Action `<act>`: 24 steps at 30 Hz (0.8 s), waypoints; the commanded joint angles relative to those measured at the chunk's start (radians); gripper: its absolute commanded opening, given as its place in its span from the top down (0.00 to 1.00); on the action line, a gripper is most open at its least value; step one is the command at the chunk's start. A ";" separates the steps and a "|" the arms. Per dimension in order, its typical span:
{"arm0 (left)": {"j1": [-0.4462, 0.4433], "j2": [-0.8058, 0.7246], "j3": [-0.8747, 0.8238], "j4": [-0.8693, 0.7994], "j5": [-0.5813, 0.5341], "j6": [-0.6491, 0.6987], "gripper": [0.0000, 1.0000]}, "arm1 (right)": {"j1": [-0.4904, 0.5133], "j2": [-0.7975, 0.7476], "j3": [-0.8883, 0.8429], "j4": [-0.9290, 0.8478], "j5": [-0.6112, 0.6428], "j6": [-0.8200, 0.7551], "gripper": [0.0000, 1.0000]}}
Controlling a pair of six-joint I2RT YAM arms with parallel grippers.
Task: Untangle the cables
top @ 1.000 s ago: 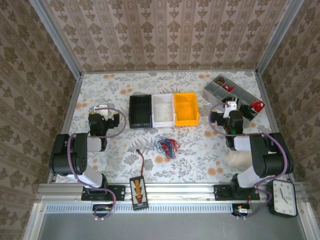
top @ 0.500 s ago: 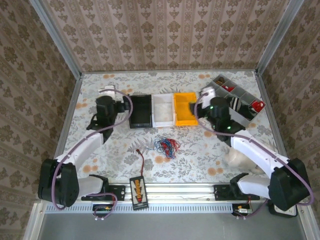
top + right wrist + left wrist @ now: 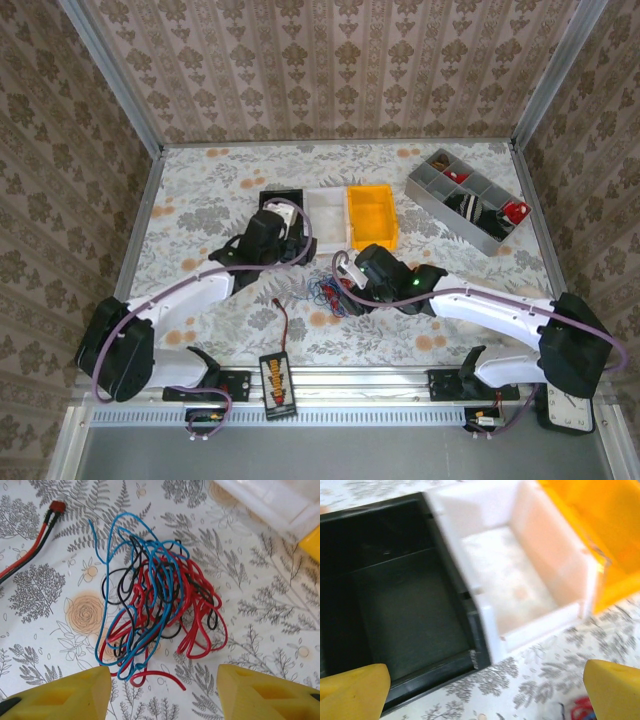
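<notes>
**Cables point(image 3: 160, 595), one tangled bunch: red, blue and black, mid-surface point(image 3: 260, 605), just on the near side of the white bin point(image 3: 520, 580).**

Thin, limp, glossy wires in overlapping loops on a fern-printed cloth. Right end effector point(image 3: 162, 690) is spread directly above them, holding nothing. Left end effector point(image 3: 482, 695) is spread wide over the black bin point(image 3: 410, 615) and white bin, also empty. Recommended handling: pinch one outlying strand, such as a blue one at the edge, and draw it slowly so the knot loosens rather than tightens.
</notes>
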 commanded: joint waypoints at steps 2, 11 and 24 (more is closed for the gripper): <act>-0.063 0.069 0.077 -0.238 0.175 0.197 0.00 | -0.016 0.038 -0.021 -0.021 0.006 0.079 0.41; -0.166 0.218 0.155 -0.346 0.233 0.253 0.11 | -0.140 0.094 -0.019 0.065 -0.140 0.143 0.48; -0.179 0.379 0.272 -0.369 0.252 0.263 0.55 | -0.186 0.168 -0.052 0.108 -0.184 0.143 0.52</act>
